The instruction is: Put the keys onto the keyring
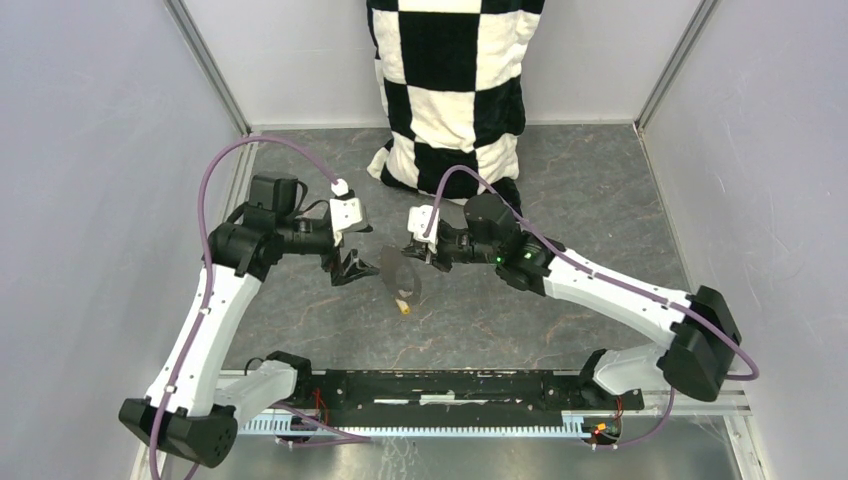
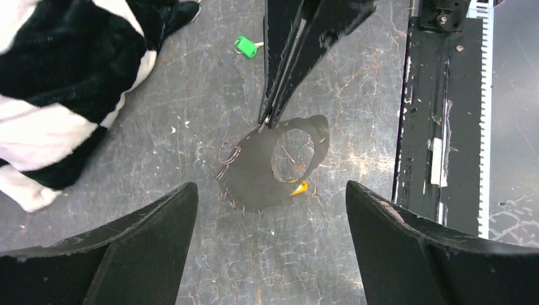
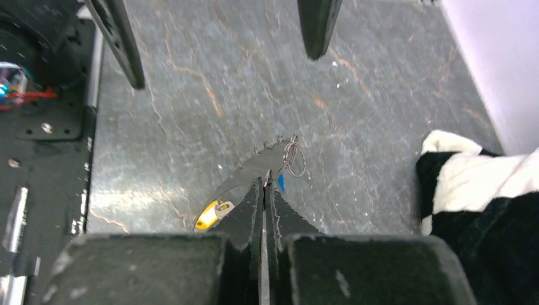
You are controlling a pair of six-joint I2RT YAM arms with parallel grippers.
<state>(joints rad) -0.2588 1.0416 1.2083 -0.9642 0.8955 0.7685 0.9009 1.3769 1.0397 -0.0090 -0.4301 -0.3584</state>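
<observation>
The keyring [image 2: 253,181] is a dark grey-olive strap loop with thin silver rings [image 2: 229,151] at one edge. My right gripper [image 3: 264,182] is shut on the strap's edge [image 3: 253,166] beside the rings [image 3: 293,156]. In the top view the right gripper [image 1: 408,252] holds the keyring [image 1: 400,280] at the table's centre. The yellow key [image 2: 299,188] shows at the strap's lower edge, also seen as the yellow key [image 3: 208,216]. A blue key [image 3: 280,183] peeks out by the right fingers. The green key [image 2: 246,46] lies apart on the table. My left gripper [image 2: 270,185] is wide open, empty, facing the strap; in the top view the left gripper [image 1: 352,268] is just left of it.
A black-and-white checkered cloth [image 1: 450,90] hangs down at the back onto the table, also seen as the cloth [image 2: 57,95] and the cloth [image 3: 483,190]. A black rail [image 1: 450,390] runs along the near edge. Grey walls close in the left and right sides.
</observation>
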